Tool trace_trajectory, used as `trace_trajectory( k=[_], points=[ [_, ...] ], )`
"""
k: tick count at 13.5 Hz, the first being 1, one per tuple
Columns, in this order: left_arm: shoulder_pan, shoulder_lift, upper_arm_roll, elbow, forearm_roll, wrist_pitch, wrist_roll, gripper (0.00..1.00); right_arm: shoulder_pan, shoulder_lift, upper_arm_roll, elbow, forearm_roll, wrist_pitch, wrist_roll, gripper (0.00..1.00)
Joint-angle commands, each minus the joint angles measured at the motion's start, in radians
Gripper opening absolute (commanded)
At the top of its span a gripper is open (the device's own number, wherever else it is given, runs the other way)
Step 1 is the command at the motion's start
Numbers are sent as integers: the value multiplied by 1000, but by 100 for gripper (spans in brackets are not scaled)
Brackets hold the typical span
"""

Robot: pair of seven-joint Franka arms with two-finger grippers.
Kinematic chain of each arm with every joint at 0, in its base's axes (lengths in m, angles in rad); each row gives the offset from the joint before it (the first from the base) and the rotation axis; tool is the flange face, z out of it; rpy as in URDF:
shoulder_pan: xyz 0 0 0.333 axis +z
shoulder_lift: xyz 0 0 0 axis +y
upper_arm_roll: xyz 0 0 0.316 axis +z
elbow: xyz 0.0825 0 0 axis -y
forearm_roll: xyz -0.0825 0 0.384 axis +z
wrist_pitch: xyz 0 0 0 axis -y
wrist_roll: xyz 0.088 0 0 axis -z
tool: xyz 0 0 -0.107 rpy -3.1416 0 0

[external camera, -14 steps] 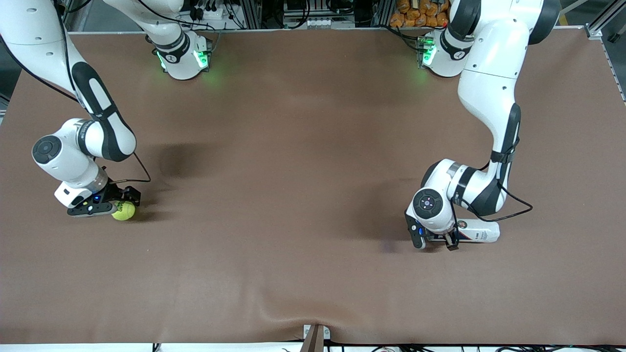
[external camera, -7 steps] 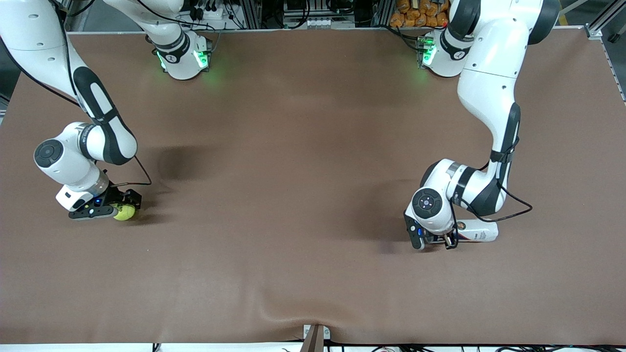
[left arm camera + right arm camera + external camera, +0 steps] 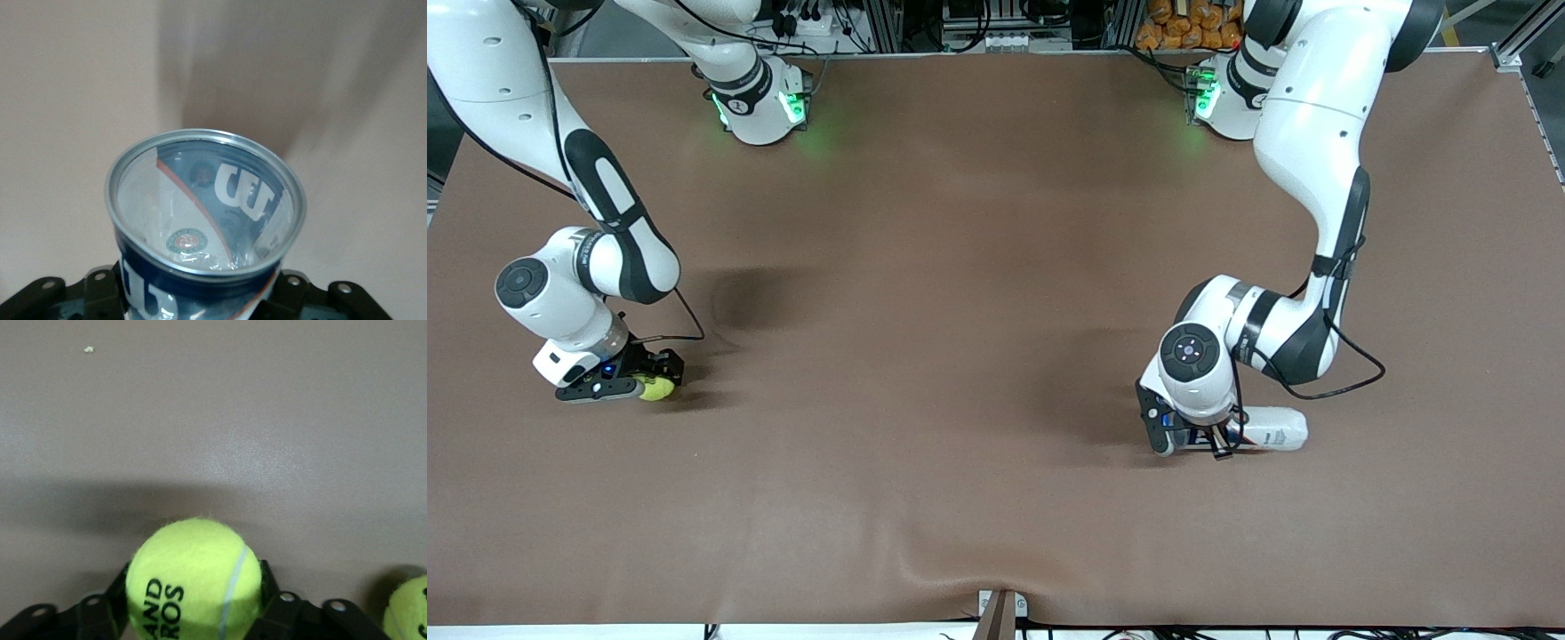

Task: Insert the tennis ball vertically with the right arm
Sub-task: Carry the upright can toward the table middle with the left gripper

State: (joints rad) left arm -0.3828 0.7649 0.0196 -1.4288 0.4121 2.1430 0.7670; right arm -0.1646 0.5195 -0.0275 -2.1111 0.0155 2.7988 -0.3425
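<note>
Brown table [image 3: 978,267] lies bare between two arms. At four o'clock, the left gripper [image 3: 1214,437] clamps the ball can [image 3: 1272,428], lying on its side, mouth toward the right arm's end. At eight o'clock, the right gripper [image 3: 633,384] pinches the tennis ball [image 3: 656,388] on the table, well apart from the can. Second ball [image 3: 407,610] sits beside.

We see the yellow-green tennis ball [image 3: 660,388] low in the frame at the right arm's end, pinched by the right gripper [image 3: 649,385]. The left gripper [image 3: 1221,438] clasps the clear lidless can [image 3: 1276,428], turned sideways.
</note>
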Motion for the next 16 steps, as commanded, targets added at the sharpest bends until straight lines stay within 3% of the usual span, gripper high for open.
trace_trajectory(
  k=[1,6,11,13,16],
  points=[
    [7,-44,-3,-12,-117,-14,17,70,-18,4,17,11,12,27,-23,8],
    [13,-116,-58,-13,-324,-14,14,70,-9,-114,23,3,11,-45,-24,0],
    [12,-170,-115,-12,-516,-11,-3,70,0,-304,41,13,29,-368,-18,0],
    [1,-167,-131,-12,-606,29,-3,71,0,-358,41,84,41,-564,-16,0],
    [-8,-157,-173,-12,-677,98,-43,70,8,-365,32,299,46,-902,-12,0]
  ],
)
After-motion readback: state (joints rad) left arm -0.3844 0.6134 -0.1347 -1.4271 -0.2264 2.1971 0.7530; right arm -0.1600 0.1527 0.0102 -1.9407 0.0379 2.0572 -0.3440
